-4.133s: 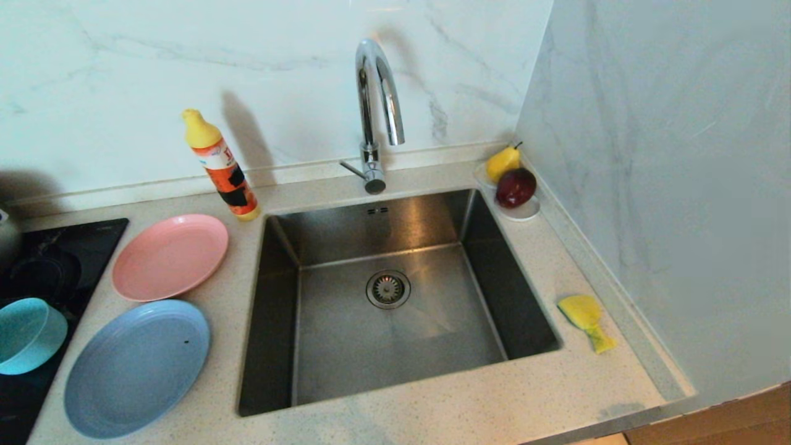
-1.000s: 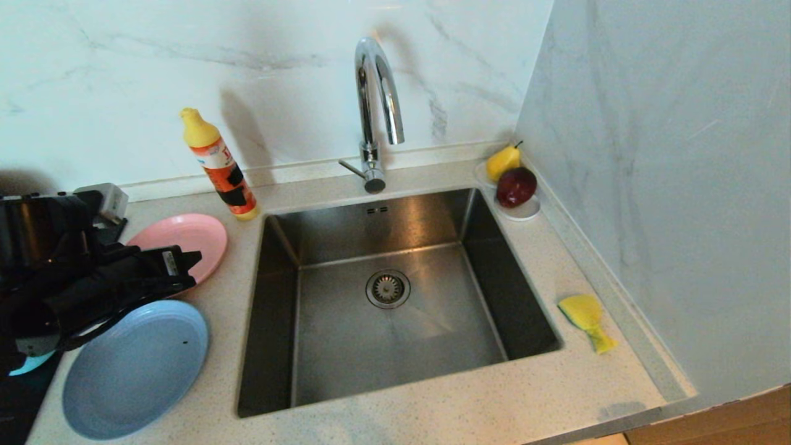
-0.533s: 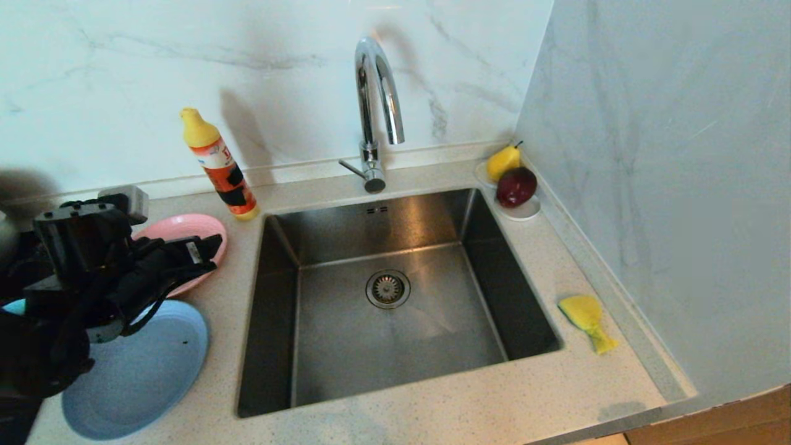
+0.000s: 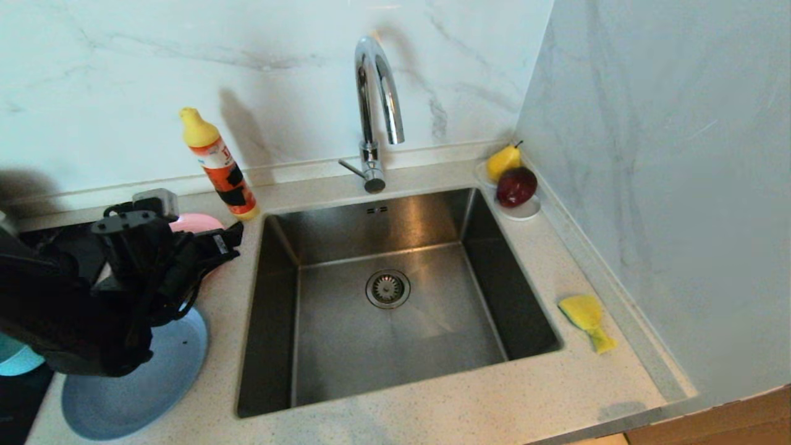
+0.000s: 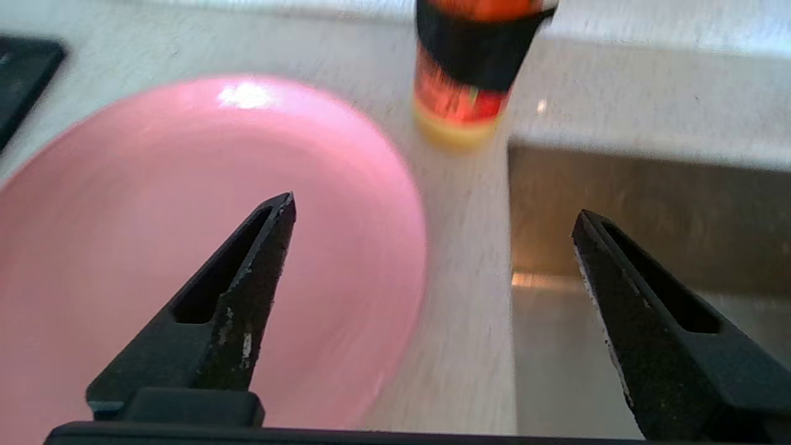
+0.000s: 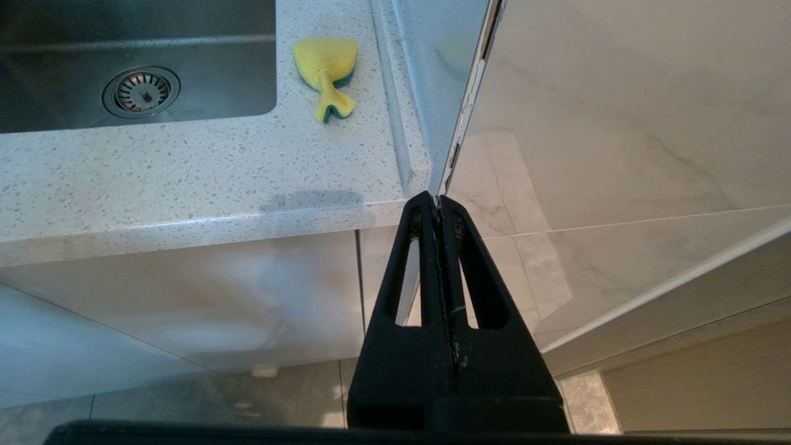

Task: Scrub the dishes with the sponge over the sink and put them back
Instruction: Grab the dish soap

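Beside the sink (image 4: 389,296), on the bench (image 4: 432,408), the pink plate (image 5: 185,247) now sits under the left claw (image 5: 432,213), which has swung in from the left and spread its fingers wide, likely to grip the bottle; nothing is held yet. The sponge (image 4: 586,320) lies untouched across the sink, the right claw (image 6: 440,204) parked together above bench level. The detergent bottle (image 4: 219,165) label is unreadable

Two plates, one pink (image 4: 196,223), one pale blue (image 4: 133,389); one teal bowl (image 4: 17,361); one sponge (image 4: 586,317); one bottle (image 4: 217,164); one pear (image 4: 502,162); one apple (image 4: 516,186).
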You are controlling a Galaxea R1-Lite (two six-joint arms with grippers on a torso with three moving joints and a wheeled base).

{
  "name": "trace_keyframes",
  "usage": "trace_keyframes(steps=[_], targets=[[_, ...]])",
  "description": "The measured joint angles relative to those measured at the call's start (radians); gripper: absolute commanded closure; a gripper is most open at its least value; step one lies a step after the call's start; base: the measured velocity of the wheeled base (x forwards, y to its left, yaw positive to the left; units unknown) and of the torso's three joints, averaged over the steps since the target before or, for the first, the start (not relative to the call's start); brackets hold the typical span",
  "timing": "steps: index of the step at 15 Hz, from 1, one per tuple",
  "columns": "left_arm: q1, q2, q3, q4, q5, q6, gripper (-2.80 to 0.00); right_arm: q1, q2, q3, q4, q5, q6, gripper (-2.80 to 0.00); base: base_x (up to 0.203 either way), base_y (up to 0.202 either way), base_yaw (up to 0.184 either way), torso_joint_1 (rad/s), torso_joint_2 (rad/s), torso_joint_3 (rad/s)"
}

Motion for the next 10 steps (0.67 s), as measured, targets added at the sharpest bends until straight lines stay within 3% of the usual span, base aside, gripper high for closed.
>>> trace_keyframes(steps=[10], targets=[[0.0, 0.172, -0.258, -0.014, 0.021, 0.018, -2.8, 0.0, 0.0, 0.0, 0.0, 0.0, 0.0, 0.0, 0.0, 0.0, 0.0, 0.0, 0.0, 0.0]])
